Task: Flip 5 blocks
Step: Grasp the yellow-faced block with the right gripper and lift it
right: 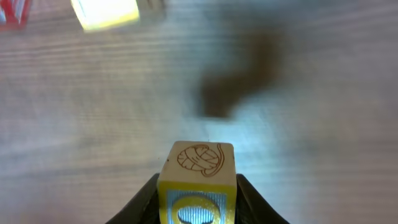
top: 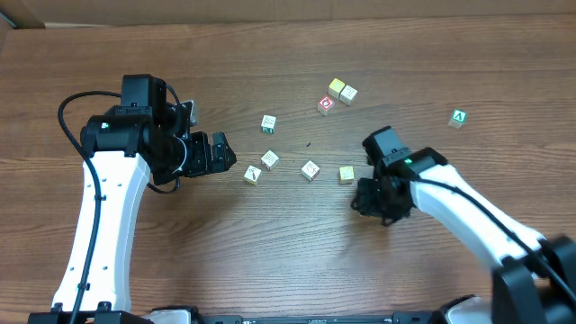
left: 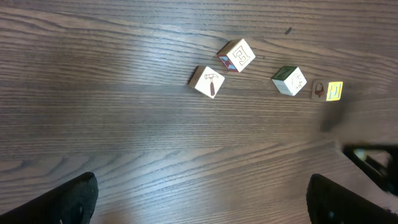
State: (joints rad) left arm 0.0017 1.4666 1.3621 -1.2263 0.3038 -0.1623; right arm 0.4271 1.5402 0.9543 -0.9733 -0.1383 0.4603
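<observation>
Several pale wooden blocks lie across the middle of the table; three of them are a hammer-marked one (top: 252,175), one (top: 310,170) further right and a yellow-faced one (top: 346,175). The left wrist view shows the hammer block (left: 208,81) ahead, with others beyond it. My left gripper (top: 223,153) (left: 202,202) is open over bare wood, left of that row. My right gripper (top: 371,200) (right: 198,190) is shut on a block (right: 199,163) with a yarn-ball drawing on top and a yellow and blue face. The overhead view hides that block under the gripper.
A red-faced cube (top: 326,104) and two pale cubes (top: 342,90) sit at the back centre. A green cube with a white A (top: 459,118) stands far right. Another block (top: 268,123) lies behind the row. The right wrist view is blurred.
</observation>
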